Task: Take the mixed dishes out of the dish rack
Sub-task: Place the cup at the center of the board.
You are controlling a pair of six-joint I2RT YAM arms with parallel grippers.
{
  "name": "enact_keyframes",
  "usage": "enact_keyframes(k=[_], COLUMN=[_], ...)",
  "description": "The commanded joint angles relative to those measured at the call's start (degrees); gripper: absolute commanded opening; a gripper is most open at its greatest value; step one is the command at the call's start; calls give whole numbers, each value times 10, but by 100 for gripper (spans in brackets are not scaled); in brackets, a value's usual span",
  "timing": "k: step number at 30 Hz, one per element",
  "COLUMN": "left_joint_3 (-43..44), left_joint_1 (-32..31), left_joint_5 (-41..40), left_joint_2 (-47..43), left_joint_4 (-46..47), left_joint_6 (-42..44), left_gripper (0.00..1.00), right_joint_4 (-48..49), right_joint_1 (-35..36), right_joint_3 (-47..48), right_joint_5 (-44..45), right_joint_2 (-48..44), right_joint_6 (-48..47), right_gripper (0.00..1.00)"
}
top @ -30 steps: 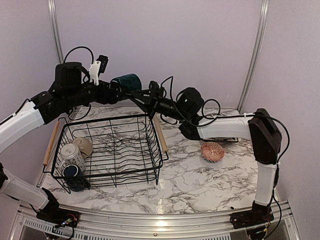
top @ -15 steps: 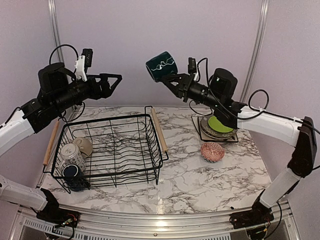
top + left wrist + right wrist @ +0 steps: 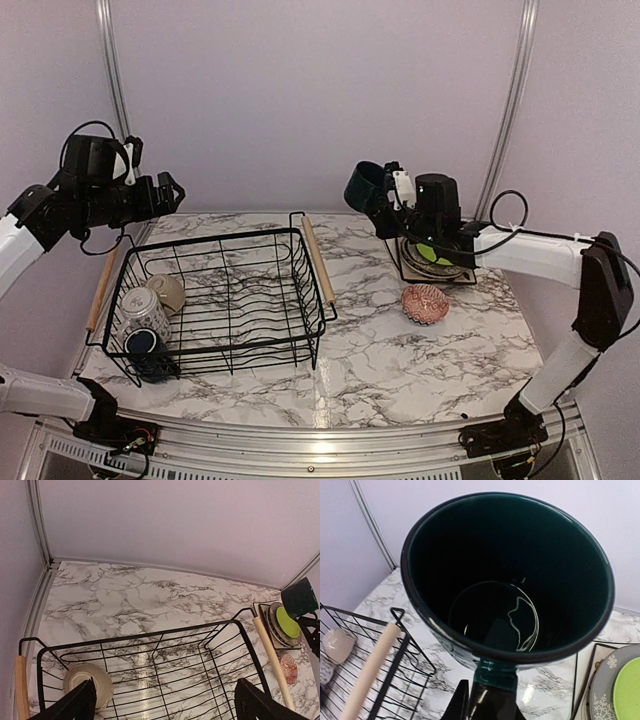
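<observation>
One dark-green mug (image 3: 507, 580) is in the air over the far edge of the table, between the rack (image 3: 212, 241) and the plate stack (image 3: 435, 255) by the far right corner. The right gripper (image 3: 388, 205) is closed on its handle. The mug's mouth tips up and back toward the right wrist, so its long axis is tilted, neither upright nor flat. Judged step: carry to set-down. The next move calls for rolling the wrist to bring the base down, lowering onto bare table beside the stack and clear of the red bowl (image 3: 425, 303), then releasing. Three mugs (image 3: 147, 318) lie at the rack's left end. The left gripper (image 3: 168, 192) hangs wide open and empty above the far left corner.
</observation>
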Motion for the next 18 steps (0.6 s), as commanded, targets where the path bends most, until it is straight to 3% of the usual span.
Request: enact_keyframes(k=[1, 7, 18], left_joint_3=[7, -8, -14], left_joint_1=[32, 37, 36], left_joint_5=[-13, 17, -62], left_joint_2=[16, 60, 129], left_joint_4=[-215, -304, -373], left_joint_6=[-10, 4, 40], left_gripper=[99, 99, 99], right_joint_4=[56, 109, 154], right_joint_1=[-8, -8, -8], right_joint_3=[15, -2, -1], right_joint_5=[84, 100, 96], right_joint_2=[57, 128, 210], right_joint_6=[-108, -117, -130], right_gripper=[0, 0, 0])
